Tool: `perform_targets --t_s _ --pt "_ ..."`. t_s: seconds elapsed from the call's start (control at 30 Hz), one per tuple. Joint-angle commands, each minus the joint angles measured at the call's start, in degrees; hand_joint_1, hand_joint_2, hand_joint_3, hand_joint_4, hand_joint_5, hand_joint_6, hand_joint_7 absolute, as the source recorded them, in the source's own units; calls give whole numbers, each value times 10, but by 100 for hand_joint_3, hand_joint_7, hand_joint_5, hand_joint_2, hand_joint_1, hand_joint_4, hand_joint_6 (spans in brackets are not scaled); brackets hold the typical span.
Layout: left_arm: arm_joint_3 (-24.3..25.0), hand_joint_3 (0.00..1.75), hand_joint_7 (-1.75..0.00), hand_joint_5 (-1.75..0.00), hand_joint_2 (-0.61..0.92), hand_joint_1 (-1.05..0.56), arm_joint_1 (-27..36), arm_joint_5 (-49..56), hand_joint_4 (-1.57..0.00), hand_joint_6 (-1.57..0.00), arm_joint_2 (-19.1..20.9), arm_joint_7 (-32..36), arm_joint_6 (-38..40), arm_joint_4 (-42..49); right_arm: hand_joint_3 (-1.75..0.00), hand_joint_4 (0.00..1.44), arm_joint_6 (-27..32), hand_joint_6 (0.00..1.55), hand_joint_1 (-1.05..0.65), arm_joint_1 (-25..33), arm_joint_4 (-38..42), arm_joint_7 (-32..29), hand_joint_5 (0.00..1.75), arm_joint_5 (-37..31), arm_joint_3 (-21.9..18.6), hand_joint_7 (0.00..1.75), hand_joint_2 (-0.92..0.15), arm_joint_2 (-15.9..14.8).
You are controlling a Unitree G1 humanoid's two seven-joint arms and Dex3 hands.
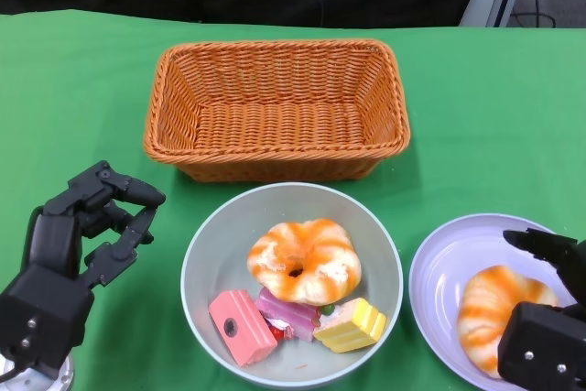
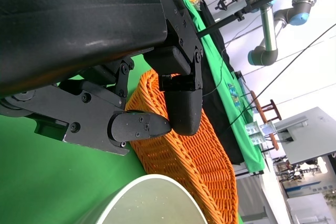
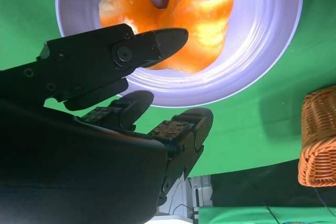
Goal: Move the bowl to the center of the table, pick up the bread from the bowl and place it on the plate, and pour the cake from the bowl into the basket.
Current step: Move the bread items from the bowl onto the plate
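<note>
**Bowl sits right between the two hands, and there's still bread left in it**

The bowl (image 1: pixel 291 283) is found mid-table, just in front of the basket (image 1: pixel 276 107), so the centering step can be judged as done. The relation that matters: the bread still in the bowl (image 1: pixel 305 261) lies to the inside of both hands, up and to the left of the right hand (image 1: pixel 548 318) and off to the right of the left hand (image 1: pixel 82 244). The left hand is seen closer to the bowl's rim, with nothing between it and the bowl; the right hand is parked over the plate (image 1: pixel 438 272), low at the frame's corner.

Right hand: nothing is gripped. In the wrist view the fingers (image 3: pixel 157 43) are spread over the bread on the plate (image 3: pixel 173 14), with a gap visible and no pinch. Left hand: fingers closed together, nothing held, hovering beside the bowl.

The bread in the bowl is a ring, so no real long axis is offered; it can be taken from any side. It's propped on top of the cake pieces, tilted a bit.

Counted:
- bowls: one
- plates: one
- baskets: one, nothing seen inside
- breads: two, one on the plate and one in the bowl
- cake pieces: three can be made out, a pink block (image 1: pixel 242 327), a striped pink one (image 1: pixel 287 311) and a yellow one (image 1: pixel 352 325); anything under the bread can't be told
</note>
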Motion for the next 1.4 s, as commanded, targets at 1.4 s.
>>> perform_targets --t_s 1.4 --pt "-11 35 -119 -145 92 -16 7 21 -72 -71 -6 21 5 -24 -6 48 61 45 -75 -152 -188 171 0 -182 274 0 -92 96"
